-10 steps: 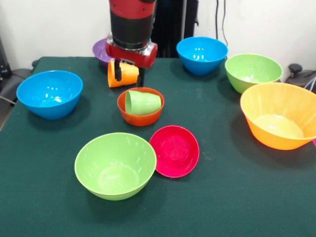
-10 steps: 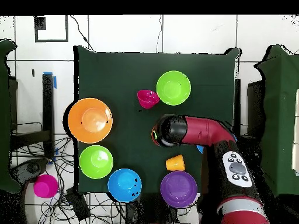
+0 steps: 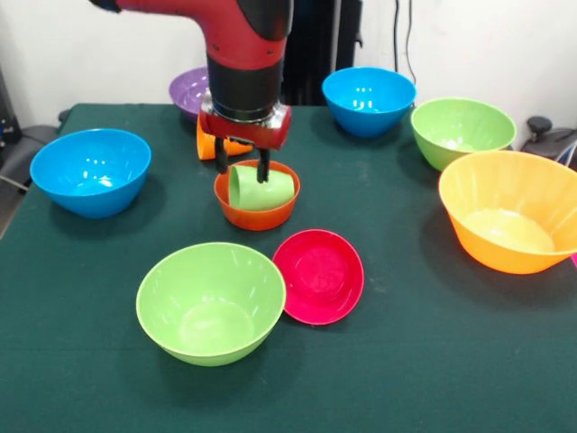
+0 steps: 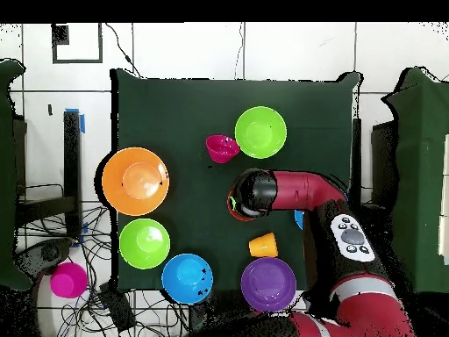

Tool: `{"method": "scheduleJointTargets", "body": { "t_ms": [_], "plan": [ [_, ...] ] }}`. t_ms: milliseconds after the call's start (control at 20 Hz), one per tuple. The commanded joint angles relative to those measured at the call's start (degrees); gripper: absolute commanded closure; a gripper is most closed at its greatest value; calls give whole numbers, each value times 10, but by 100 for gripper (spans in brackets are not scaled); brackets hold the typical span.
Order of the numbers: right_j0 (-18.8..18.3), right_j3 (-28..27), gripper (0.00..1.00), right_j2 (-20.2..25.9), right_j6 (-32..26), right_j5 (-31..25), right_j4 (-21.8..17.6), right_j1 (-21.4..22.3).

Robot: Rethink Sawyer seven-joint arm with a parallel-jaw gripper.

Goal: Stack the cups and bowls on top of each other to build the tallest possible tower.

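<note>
Gripper [image 3: 242, 166] fingers spread either side of the green cup [image 3: 261, 189] (tipped over inside the red bowl [image 3: 257, 214]), orange cup [image 4: 263, 245] behind, magenta bowl [image 3: 318, 275] touching the near green bowl's [image 3: 210, 302] rim, open cloth in front.

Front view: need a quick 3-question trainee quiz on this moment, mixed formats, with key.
1. True or false: the light green cup stands upright on the table.
2. The hand is over which bowl? A) large orange bowl B) small orange-red bowl C) purple bowl
3. Fill in: the magenta bowl touches the near light green ____.

Key:
1. False: it lies tipped in the small orange-red bowl.
2. B
3. bowl
</note>
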State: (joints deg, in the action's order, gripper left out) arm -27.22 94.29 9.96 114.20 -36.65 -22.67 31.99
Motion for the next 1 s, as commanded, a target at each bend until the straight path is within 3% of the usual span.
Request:
{"method": "scheduleJointTargets", "body": {
  "t_ms": [50, 1000],
  "plan": [
    [-8, -15, 0, 94, -100, 58, -47, -51],
    [-22, 1, 0, 105, -81, 35, -54, -62]
  ]
}}
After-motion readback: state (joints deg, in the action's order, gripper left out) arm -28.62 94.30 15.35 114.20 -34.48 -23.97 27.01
